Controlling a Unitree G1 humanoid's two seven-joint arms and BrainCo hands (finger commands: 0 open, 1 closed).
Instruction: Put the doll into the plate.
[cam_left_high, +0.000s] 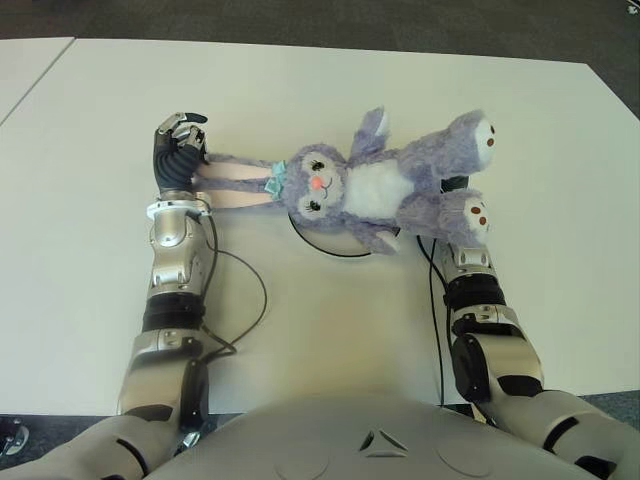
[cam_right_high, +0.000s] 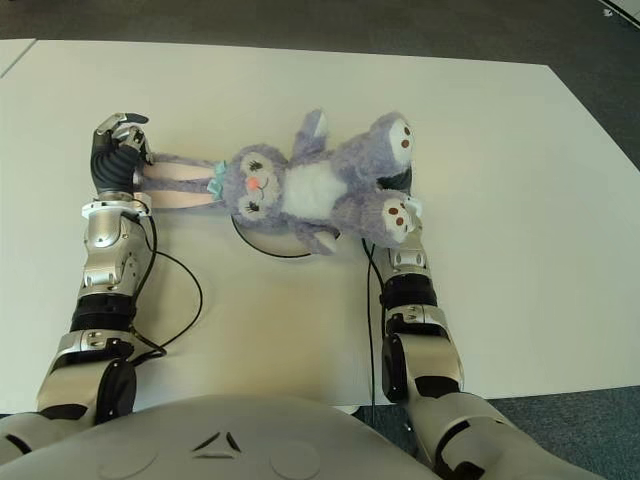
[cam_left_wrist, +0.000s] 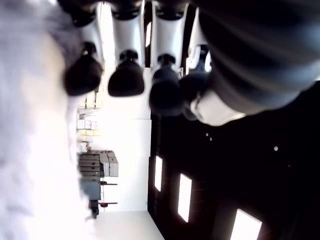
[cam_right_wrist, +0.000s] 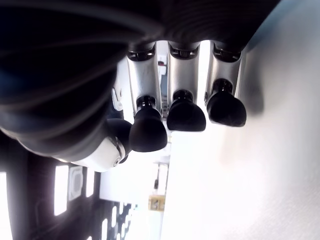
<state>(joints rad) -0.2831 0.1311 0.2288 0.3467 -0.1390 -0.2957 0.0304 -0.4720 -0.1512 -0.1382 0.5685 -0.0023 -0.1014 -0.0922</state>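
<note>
A purple plush bunny doll (cam_left_high: 370, 185) lies across a white plate, of which only the dark rim (cam_left_high: 330, 252) shows below its body. Its long ears stretch left to my left hand (cam_left_high: 180, 145), which stands at the ear tips. In the left wrist view the fingers (cam_left_wrist: 126, 80) are loosely curled with nothing between them and the thumb, and the fuzzy ear (cam_left_wrist: 30, 125) runs alongside them. My right hand (cam_left_high: 455, 185) is mostly hidden under the doll's legs. The right wrist view has its fingers (cam_right_wrist: 185, 115) relaxed and holding nothing.
The white table (cam_left_high: 330, 80) spreads wide on all sides of the doll. Black cables (cam_left_high: 250, 300) run along both forearms over the tabletop. A second table's corner (cam_left_high: 25, 60) shows at the far left.
</note>
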